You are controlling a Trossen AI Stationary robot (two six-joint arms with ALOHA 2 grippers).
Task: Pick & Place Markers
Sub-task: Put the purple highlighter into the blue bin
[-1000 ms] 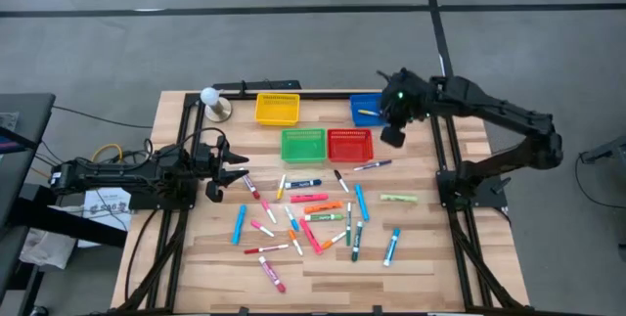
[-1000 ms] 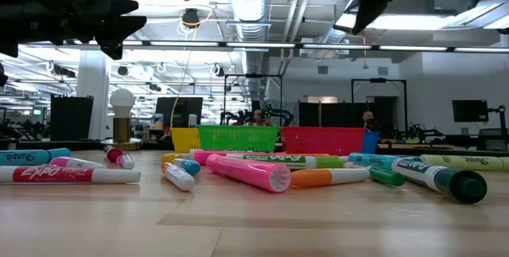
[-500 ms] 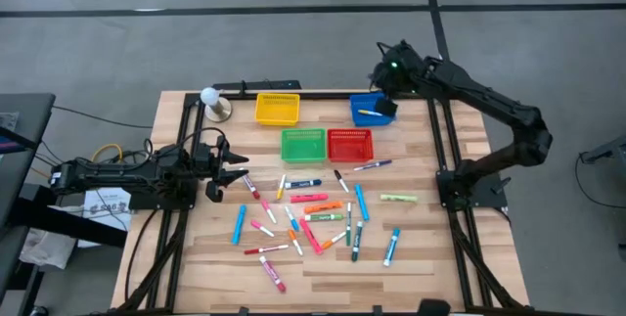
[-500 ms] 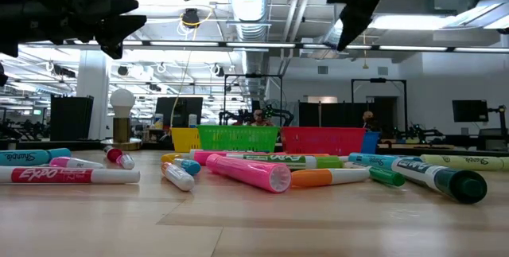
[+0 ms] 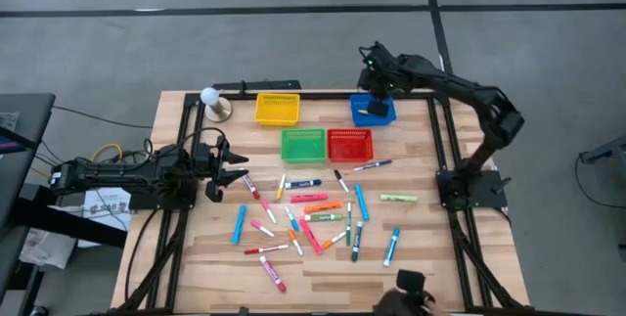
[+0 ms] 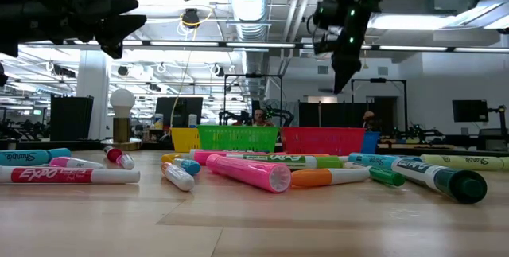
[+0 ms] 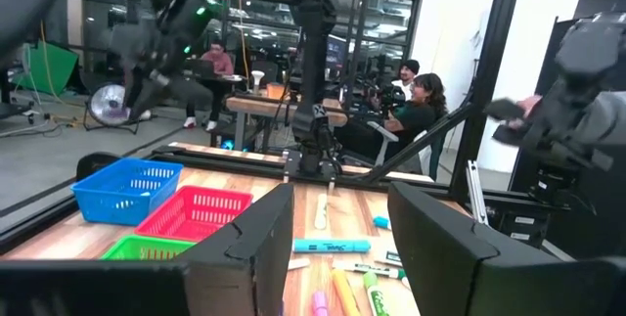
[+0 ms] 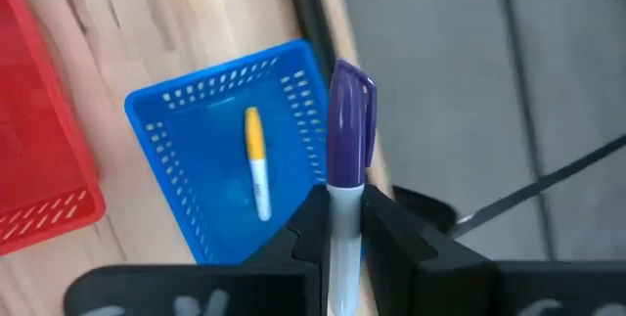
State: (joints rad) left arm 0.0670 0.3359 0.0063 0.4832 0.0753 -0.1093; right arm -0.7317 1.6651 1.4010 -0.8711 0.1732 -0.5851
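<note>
My right gripper (image 5: 376, 109) hangs over the blue basket (image 8: 196, 189) at the table's far right, shut on a marker with a purple cap (image 8: 349, 125). One marker with a yellow cap (image 8: 255, 159) lies on the basket's floor. Several markers (image 5: 313, 213) in pink, red, orange, blue and green lie flat and scattered on the middle of the table. My left gripper (image 5: 231, 167) waits open at the table's left edge, with nothing between its fingers (image 7: 256, 248). My right gripper pinches the marker's white barrel (image 8: 341, 220), just behind the purple cap, between its two fingers. The marker runs along the fingers and sticks out past their tips, cap end first. It slants down toward the basket's far rim, lifted clear of everything.
A yellow basket (image 5: 277, 109) stands at the far edge; a green basket (image 5: 303, 144) and a red basket (image 5: 350, 144) sit nearer the middle. A bulb-shaped lamp (image 5: 212, 102) stands at the far left. People sit in the room beyond the table (image 7: 416, 106).
My right gripper has swung toward the table's far edge and a little left, sinking and rolling as it went. It has carried the purple-capped marker from beside the red basket to above the blue basket and has stayed shut on it.
</note>
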